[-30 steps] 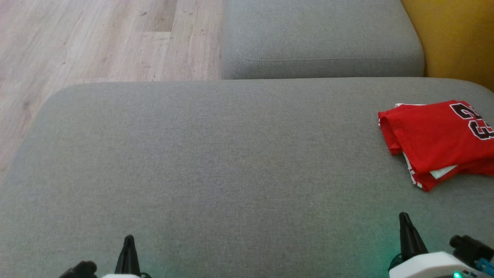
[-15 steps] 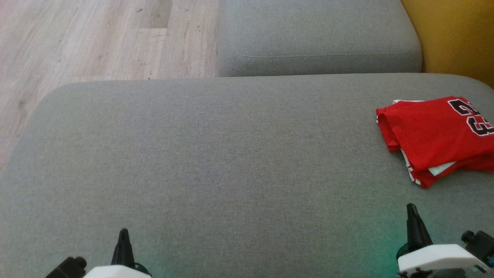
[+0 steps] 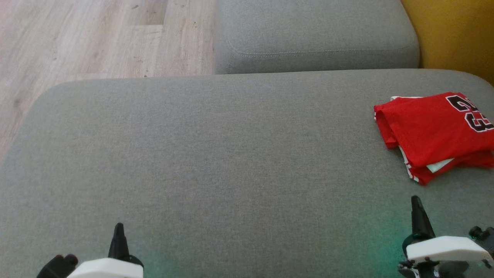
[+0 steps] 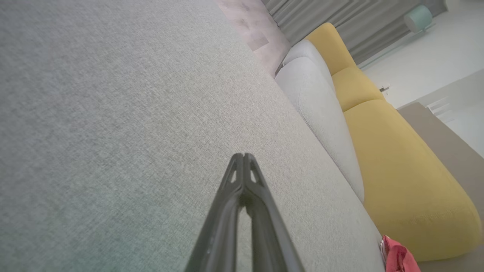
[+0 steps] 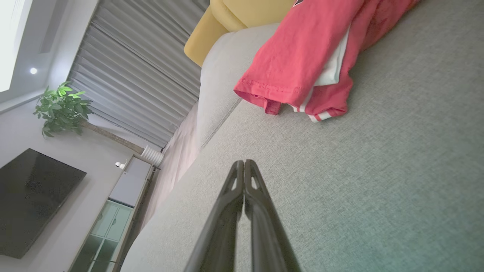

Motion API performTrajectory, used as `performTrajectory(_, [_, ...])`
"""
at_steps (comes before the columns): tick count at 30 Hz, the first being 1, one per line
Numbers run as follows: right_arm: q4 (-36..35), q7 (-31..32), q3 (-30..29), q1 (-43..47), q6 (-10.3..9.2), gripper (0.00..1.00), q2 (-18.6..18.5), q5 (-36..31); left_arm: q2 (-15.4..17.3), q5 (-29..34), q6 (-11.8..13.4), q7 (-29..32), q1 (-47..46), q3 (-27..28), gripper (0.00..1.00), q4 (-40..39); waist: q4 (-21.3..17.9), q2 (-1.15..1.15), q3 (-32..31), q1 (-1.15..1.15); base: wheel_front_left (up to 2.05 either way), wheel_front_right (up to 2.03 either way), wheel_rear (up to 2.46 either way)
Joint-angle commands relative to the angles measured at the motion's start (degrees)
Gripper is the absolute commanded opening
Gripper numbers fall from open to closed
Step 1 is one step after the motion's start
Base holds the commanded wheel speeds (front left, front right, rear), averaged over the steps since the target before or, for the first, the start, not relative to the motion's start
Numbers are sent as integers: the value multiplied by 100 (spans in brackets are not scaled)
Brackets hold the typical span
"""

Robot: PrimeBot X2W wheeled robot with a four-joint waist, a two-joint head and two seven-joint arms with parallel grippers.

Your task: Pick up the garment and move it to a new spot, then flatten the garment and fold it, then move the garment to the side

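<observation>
The garment [image 3: 432, 131] is a red jersey with black-and-white numerals and white trim, folded into a compact stack at the right edge of the grey cushion [image 3: 216, 162]. It also appears in the right wrist view as a garment [image 5: 302, 64] above the fingers, and as a red corner of the garment [image 4: 397, 258] in the left wrist view. My right gripper [image 3: 416, 200] is shut and empty, a short way in front of the jersey. My left gripper [image 3: 117, 227] is shut and empty at the lower left, far from it. Fingertips meet in both wrist views [image 4: 243, 155] [image 5: 244, 162].
A second grey cushion [image 3: 316, 34] sits behind the large one. Yellow upholstery [image 3: 455, 34] borders the right side. Wooden floor [image 3: 85, 38] lies beyond the cushion's far left edge. The right wrist view shows a plant [image 5: 62, 109], curtains and a dark screen [image 5: 30, 200].
The whole head view has shifted, so the camera moved. Both grippers show a little more of their white bodies. The garment lies where it was on the cushion.
</observation>
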Motion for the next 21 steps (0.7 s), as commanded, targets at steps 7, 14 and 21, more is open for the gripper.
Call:
performTrajectory(7, [-240, 122, -29, -407, 12, 0, -26, 617, -69, -448, -159, 141, -421, 402, 0, -193, -35, 0, 38, 0, 0, 0, 0])
performTrajectory(14, [-264, 211, -73, -484, 13, 0, -28, 1080, -129, -782, -258, 257, -494, 575, 0, -204, -66, 0, 71, 0, 0, 0, 0])
performTrajectory(21, [-288, 301, -116, -559, 14, 0, -30, 1540, -188, -1115, -356, 373, -566, 747, 0, -215, -96, 0, 104, 0, 0, 0, 0])
